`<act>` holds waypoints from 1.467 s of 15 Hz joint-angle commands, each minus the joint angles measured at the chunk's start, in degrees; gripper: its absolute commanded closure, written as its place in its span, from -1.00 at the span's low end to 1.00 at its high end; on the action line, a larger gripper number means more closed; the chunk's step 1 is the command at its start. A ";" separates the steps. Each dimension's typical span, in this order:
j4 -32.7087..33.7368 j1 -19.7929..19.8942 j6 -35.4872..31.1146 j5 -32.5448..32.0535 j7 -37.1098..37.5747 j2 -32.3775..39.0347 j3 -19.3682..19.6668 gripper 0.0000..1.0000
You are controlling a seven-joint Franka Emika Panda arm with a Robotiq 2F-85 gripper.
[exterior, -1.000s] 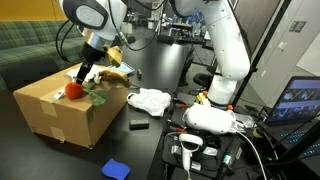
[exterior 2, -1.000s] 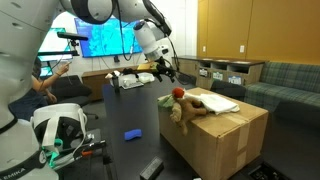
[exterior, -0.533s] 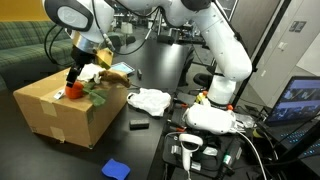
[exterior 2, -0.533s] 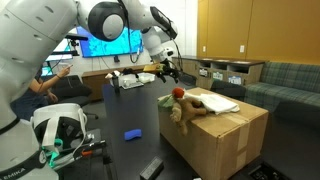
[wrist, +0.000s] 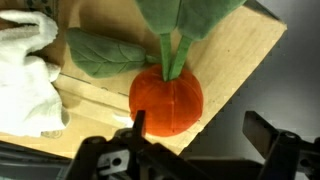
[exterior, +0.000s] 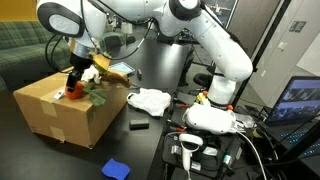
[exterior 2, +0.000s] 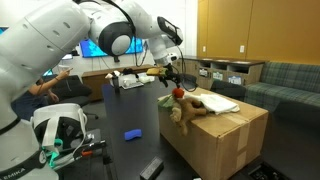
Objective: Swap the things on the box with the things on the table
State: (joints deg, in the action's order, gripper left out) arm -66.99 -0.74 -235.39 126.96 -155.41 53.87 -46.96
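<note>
A red plush tomato with green leaves lies on the cardboard box, near its edge; it shows in both exterior views. My gripper hangs open just above it. In the wrist view the tomato sits by the left fingertip, and the open jaws straddle the box edge, holding nothing. A white plush item lies on the box beside the tomato. On the table are a white cloth, a small black object and a blue object.
A green sofa stands behind the box. A white device with cables and a laptop sit at the table's side. Monitors and a shelf fill the background. The blue object also shows on the dark table.
The arm has moved slightly sideways and down toward the red tomato. The jaws stay open. The objects on the box and table have not moved.
</note>
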 commanded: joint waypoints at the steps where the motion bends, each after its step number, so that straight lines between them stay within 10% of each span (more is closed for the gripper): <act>1: 5.87 0.03 -4.22 -2.15 -2.78 4.63 -3.55 -1.00; 15: 12.55 0.79 -7.51 -12.13 -2.78 13.49 -9.78 -0.99; 16: 13.31 0.62 -7.49 -12.48 -2.79 13.78 -9.38 -0.48; 22: 16.10 0.62 -7.41 -12.17 -2.77 13.44 -9.01 0.27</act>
State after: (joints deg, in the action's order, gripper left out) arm -55.25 0.76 -240.87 115.25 -155.42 66.09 -54.94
